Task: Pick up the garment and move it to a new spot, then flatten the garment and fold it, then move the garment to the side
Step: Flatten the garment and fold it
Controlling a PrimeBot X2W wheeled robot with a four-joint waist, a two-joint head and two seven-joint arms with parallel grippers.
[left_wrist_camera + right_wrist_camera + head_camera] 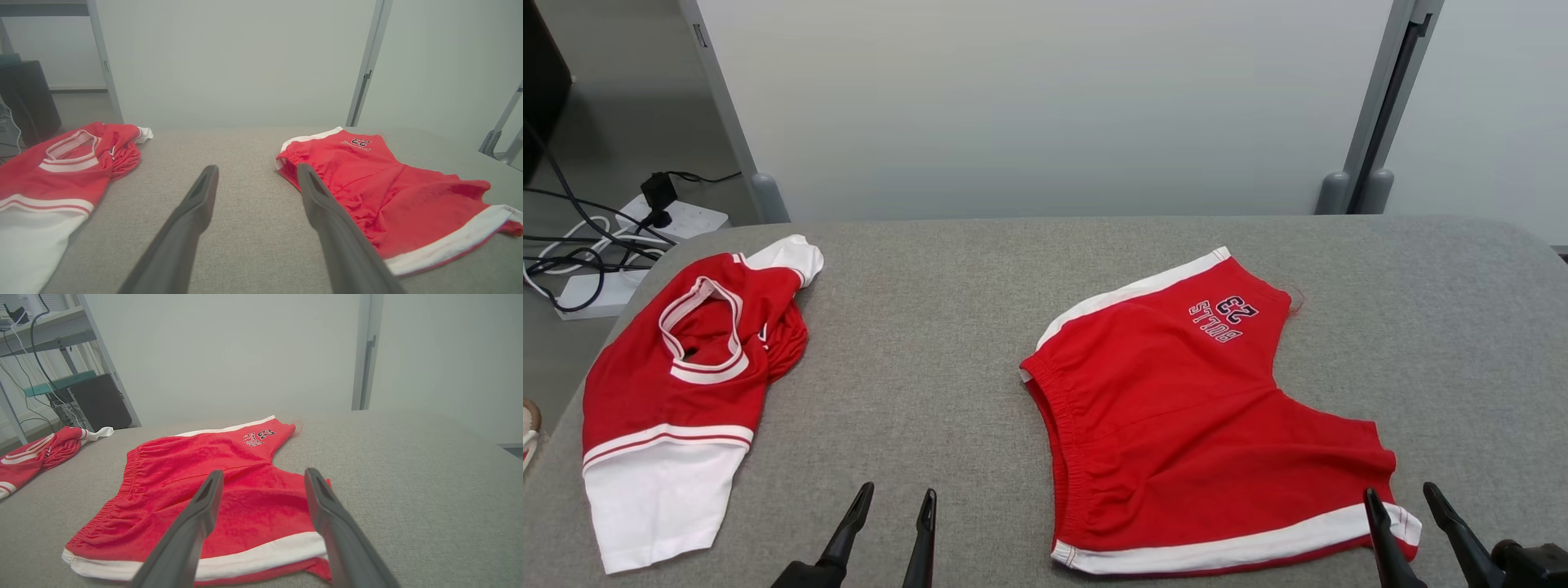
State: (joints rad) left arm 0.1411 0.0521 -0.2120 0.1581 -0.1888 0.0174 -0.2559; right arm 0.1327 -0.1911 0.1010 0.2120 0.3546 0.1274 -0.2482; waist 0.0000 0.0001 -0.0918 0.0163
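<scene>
A pair of red shorts [1192, 408] with white trim and a "BULLS 23" print lies spread flat on the right half of the grey padded table [947, 327]. A red and white shirt [678, 384] lies crumpled by the table's left edge. My left gripper [897, 490] hangs open over bare table between the two garments, near the front edge. My right gripper [1400, 488] is open above the shorts' near right hem. In the left wrist view my left gripper [256, 167] has the shorts [388, 192] on its right and the shirt [61, 175] on its left. In the right wrist view my right gripper [264, 471] points over the shorts [184, 469].
A pale partition wall [1045, 106] stands right behind the table. On the floor at the back left lie a white power strip [678, 216] and black cables. A dark box [100, 402] and a metal shelf stand beyond the table's left side. Bare table lies to the right of the shorts.
</scene>
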